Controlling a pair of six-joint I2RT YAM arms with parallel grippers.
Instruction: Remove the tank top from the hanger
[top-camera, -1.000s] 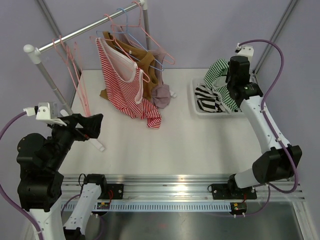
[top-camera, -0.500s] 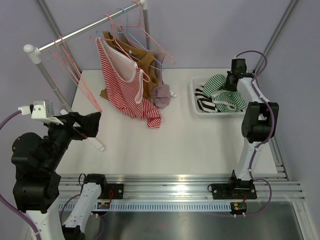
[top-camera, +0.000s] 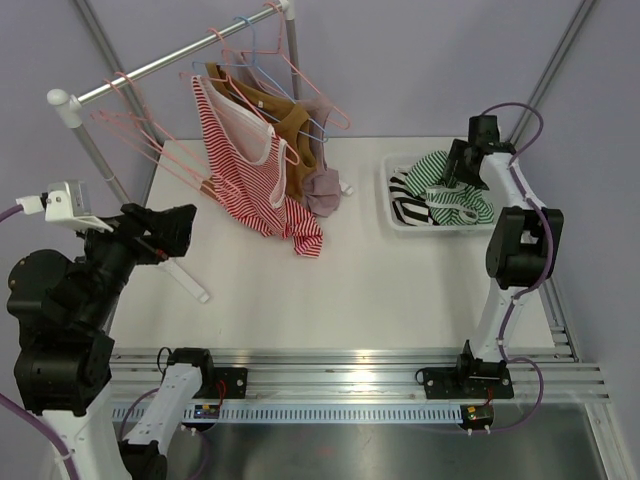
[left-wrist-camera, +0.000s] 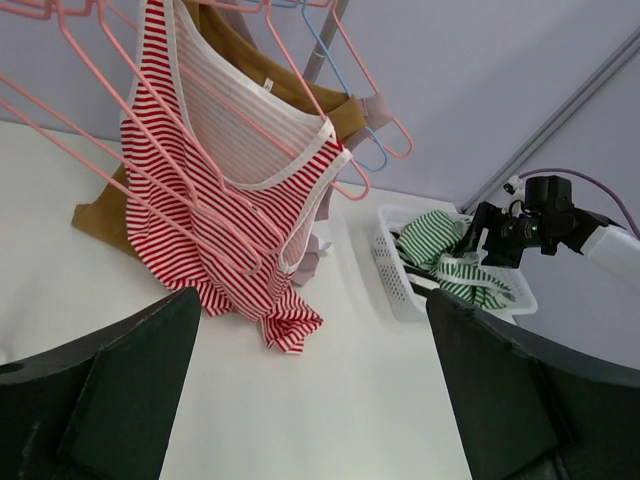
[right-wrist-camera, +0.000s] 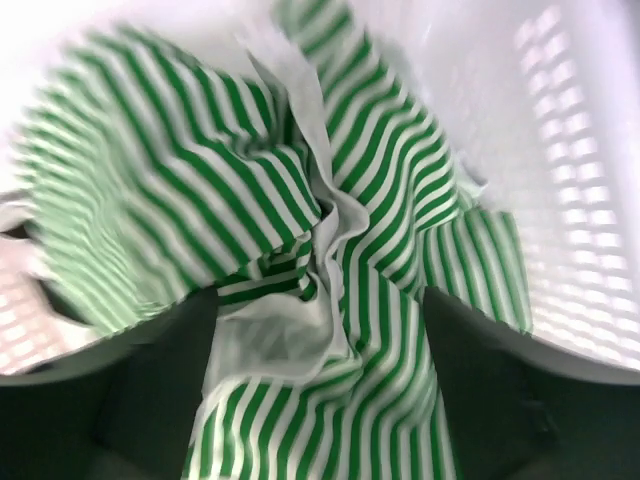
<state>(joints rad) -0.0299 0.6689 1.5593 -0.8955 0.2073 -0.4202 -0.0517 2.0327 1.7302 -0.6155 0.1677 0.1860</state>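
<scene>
Looking at the right gripper (top-camera: 462, 166) first: it's moving right over the white basket (top-camera: 400, 225) with its fingers spread apart, nothing pinched. The wrist cam shows the green-striped tank top (right-wrist-camera: 250, 170) slumped loose inside the basket below it. So that one's let go and off any hanger.

What's left is the red-striped tank top (top-camera: 245, 170), well off to the left of the basket and on its pink hanger (left-wrist-camera: 362, 188). It hangs long-ways, running down from the rail (top-camera: 150, 70) to the table, with its hem bunched on the tabletop. Brown and mauve garments hang just behind it.

The left gripper (top-camera: 165, 232) is farthest left of the basket, jaws wide and empty, pointed straight at the red top. I'd say it's the nearer arm for that one, since the right arm would have to cross the whole table.

Versus a second ago, the right gripper was clamped on the green top and holding it up above the basket. Now the top's down inside and the jaws have sprung apart. The left arm has pulled back a bit too, and the empty pink hangers (top-camera: 150, 150) have swung to a new slant.
</scene>
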